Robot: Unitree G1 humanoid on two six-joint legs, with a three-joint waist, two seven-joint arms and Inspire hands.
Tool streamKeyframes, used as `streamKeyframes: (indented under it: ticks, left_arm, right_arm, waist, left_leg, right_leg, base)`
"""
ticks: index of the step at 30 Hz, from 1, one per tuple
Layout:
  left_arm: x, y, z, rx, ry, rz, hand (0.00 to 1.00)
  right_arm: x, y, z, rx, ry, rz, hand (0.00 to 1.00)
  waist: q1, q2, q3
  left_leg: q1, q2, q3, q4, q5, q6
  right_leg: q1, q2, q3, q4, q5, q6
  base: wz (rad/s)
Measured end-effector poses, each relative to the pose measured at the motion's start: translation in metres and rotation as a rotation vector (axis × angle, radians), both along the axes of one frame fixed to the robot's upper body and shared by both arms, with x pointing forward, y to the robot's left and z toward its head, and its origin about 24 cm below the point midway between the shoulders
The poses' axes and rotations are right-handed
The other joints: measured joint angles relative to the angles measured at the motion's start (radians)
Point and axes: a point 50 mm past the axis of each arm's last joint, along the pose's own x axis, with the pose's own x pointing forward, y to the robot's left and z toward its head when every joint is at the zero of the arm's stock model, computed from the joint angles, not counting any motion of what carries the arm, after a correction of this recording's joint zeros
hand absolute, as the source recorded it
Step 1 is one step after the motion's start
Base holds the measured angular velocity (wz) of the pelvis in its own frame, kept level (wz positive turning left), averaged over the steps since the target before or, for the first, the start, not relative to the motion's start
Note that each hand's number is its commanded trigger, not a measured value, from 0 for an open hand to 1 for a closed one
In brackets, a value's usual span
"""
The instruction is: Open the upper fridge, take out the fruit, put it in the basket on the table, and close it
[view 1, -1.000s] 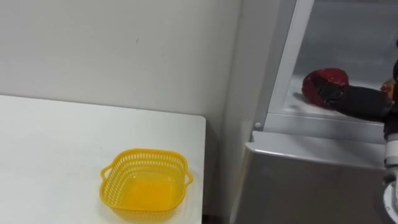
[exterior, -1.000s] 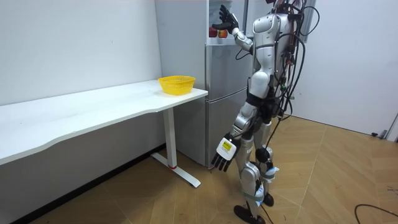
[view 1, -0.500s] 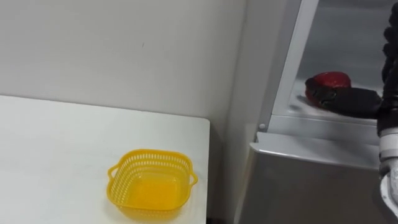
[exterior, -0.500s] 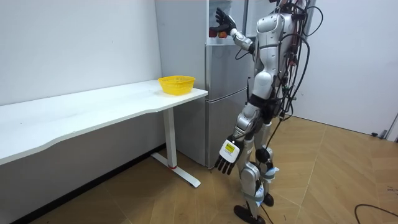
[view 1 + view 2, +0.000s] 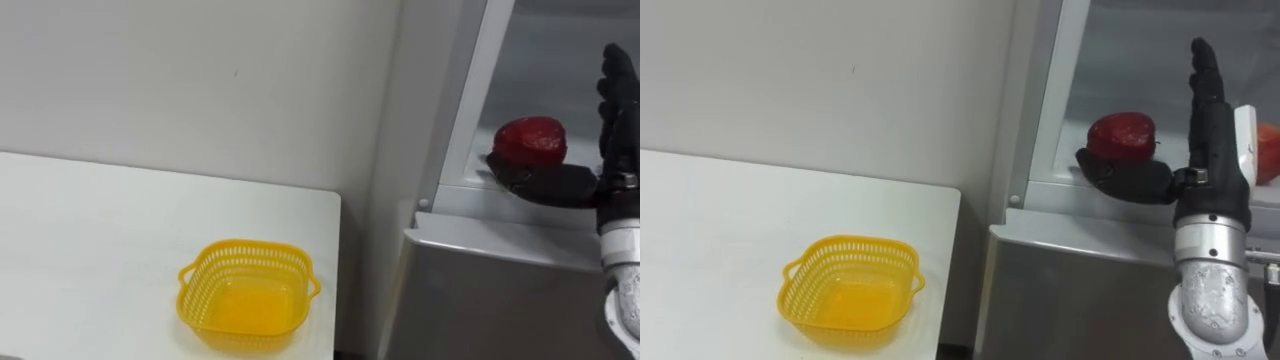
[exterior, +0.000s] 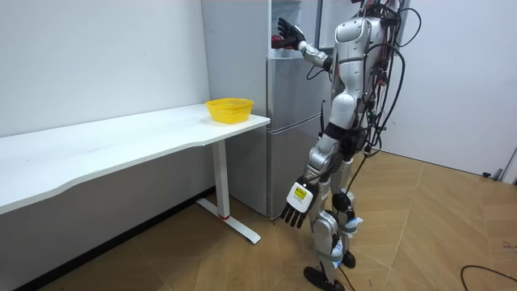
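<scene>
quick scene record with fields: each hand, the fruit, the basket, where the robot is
robot: stands facing the fridge, past the end of the white table
right hand: up in the upper fridge, open, fingers straight up, thumb stretched out below the red fruit
red fruit: on the upper shelf, not gripped
left hand: hangs low at its side, open
yellow basket: on the table, near the fridge-side edge

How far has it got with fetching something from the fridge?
Done: the upper fridge stands open. In hand: the right hand, open, is beside the red fruit on the shelf, not gripping it. To do: grasp it and bring it out; the yellow basket holds nothing.
</scene>
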Motion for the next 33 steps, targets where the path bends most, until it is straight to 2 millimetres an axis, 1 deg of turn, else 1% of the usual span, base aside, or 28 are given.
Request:
streamKeyframes:
  ticks: [3, 7, 8, 9, 10, 11, 17, 21, 25, 33]
  left_arm:
    - [0.0, 0.001, 0.0, -0.004, 0.003, -0.002, 0.0]
    - [-0.002, 0.003, 0.001, -0.008, 0.017, -0.002, 0.0]
    - [-0.002, 0.003, 0.001, -0.007, 0.018, -0.003, 0.0]
    - [-0.002, 0.003, 0.001, -0.003, 0.02, -0.01, 0.0]
    - [-0.001, 0.003, 0.001, 0.0, 0.024, -0.021, 0.0]
    - [-0.001, 0.003, 0.001, -0.001, 0.029, -0.027, 0.0]
    - [0.002, 0.003, 0.002, -0.002, 0.039, -0.062, 0.0]
    - [0.007, 0.001, 0.003, -0.007, 0.02, -0.086, 0.0]
    - [0.005, 0.002, 0.004, -0.007, 0.026, -0.092, 0.0]
    - [0.005, 0.003, 0.004, -0.005, 0.021, -0.094, 0.0]
  right_arm:
    - [0.0, 0.0, 0.0, -0.006, 0.003, -0.003, 0.0]
    - [0.003, -0.003, -0.007, -0.011, 0.048, -0.001, 0.0]
    - [0.003, -0.004, -0.008, -0.01, 0.055, -0.004, 0.08]
    - [0.004, -0.005, -0.01, -0.008, 0.068, -0.007, 0.52]
    - [0.004, -0.004, -0.011, -0.01, 0.076, -0.003, 0.72]
    - [0.004, -0.004, -0.011, -0.012, 0.082, 0.002, 1.0]
    - [0.006, -0.004, -0.015, -0.018, 0.116, 0.028, 1.0]
    - [0.007, -0.006, -0.014, -0.036, 0.127, 0.046, 1.0]
    - [0.007, -0.008, -0.012, -0.049, 0.127, 0.044, 1.0]
    - [0.008, -0.009, -0.011, -0.057, 0.132, 0.042, 1.0]
  waist:
    - [-0.001, -0.002, -0.0004]
    - [-0.004, -0.004, -0.0018]
    - [-0.005, -0.004, -0.002]
    - [-0.006, -0.004, -0.002]
    - [-0.008, -0.002, -0.0015]
    - [-0.009, -0.001, -0.0014]
    - [-0.02, 0.004, -0.0025]
    - [-0.023, 0.005, -0.003]
    - [-0.021, 0.001, -0.0056]
    - [-0.02, -0.004, -0.0042]
  left_leg:
    - [0.0, 0.0, 0.0, 0.0, 0.0, 0.0]
    - [0.0, 0.0, -0.001, 0.0, 0.0, 0.0]
    - [0.0, 0.0, -0.001, 0.0, 0.0, 0.0]
    - [0.0, 0.001, -0.001, 0.0, 0.0, 0.0]
    - [-0.001, 0.001, 0.0, 0.0, 0.0, 0.0]
    - [-0.003, 0.001, 0.0, 0.0, 0.0, 0.0]
    - [-0.007, 0.0, -0.007, 0.0, 0.0, 0.0]
    - [-0.007, 0.0, -0.013, 0.001, 0.0, 0.0]
    - [-0.003, 0.0, -0.015, 0.002, 0.0, 0.0]
    - [0.003, 0.0, -0.016, 0.002, 0.0, 0.0]
  right_leg:
    - [-0.001, 0.0, 0.0, 0.0, 0.0, 0.0]
    - [0.0, 0.0, 0.0, 0.0, 0.0, 0.0]
    - [0.0, 0.0, 0.0, 0.0, 0.0, 0.0]
    - [-0.001, 0.0, 0.0, 0.0, 0.0, 0.0]
    - [-0.001, 0.0, 0.0, 0.0, 0.0, 0.0]
    - [-0.001, 0.0, 0.0, 0.0, 0.0, 0.0]
    - [-0.001, -0.001, -0.007, 0.002, 0.0, 0.0]
    - [0.0, 0.0, -0.011, 0.003, 0.0, 0.0]
    - [0.001, 0.0, -0.011, 0.003, 0.0, 0.0]
    - [0.007, 0.0, -0.012, 0.001, 0.0, 0.0]
  base:
    - [0.0]
    - [0.0]
    - [0.0]
    - [0.0]
    - [0.0]
    - [0.0]
    - [0.02]
    - [0.02]
    - [0.0]
    - [0.0]
